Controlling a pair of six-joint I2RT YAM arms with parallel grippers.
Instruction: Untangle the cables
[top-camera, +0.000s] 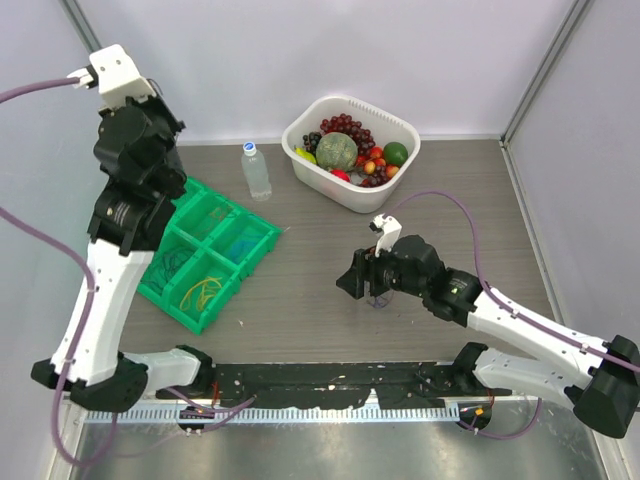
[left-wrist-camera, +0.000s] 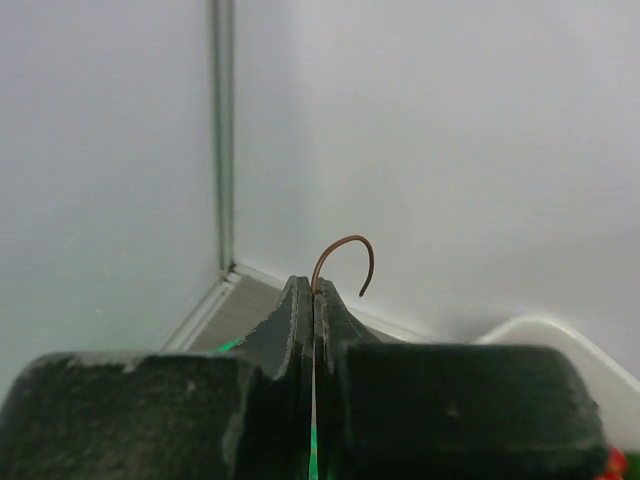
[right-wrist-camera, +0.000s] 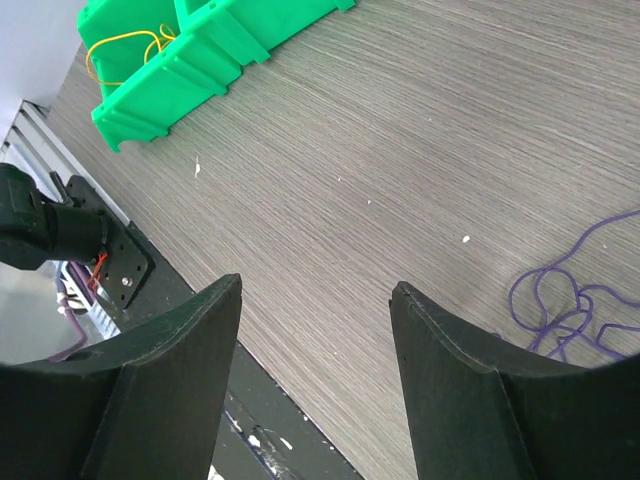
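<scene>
Tabletop (right-wrist-camera: 400, 150) lies open under wide right claw (right-wrist-camera: 315, 285), purple cable (right-wrist-camera: 575, 290) beside; left claw (left-wrist-camera: 313, 290) pinches brown cable (left-wrist-camera: 345, 238).

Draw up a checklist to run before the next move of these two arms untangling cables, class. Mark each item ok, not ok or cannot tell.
1. Left gripper shut on the brown cable: ok.
2. Brown cable free of the other cables: cannot tell, only its curved end shows.
3. Right gripper open: ok.
4. Purple cable between the right gripper's fingers: not ok, it lies on the table off to one side.
5. Yellow cable inside a compartment of the green tray: ok.
</scene>
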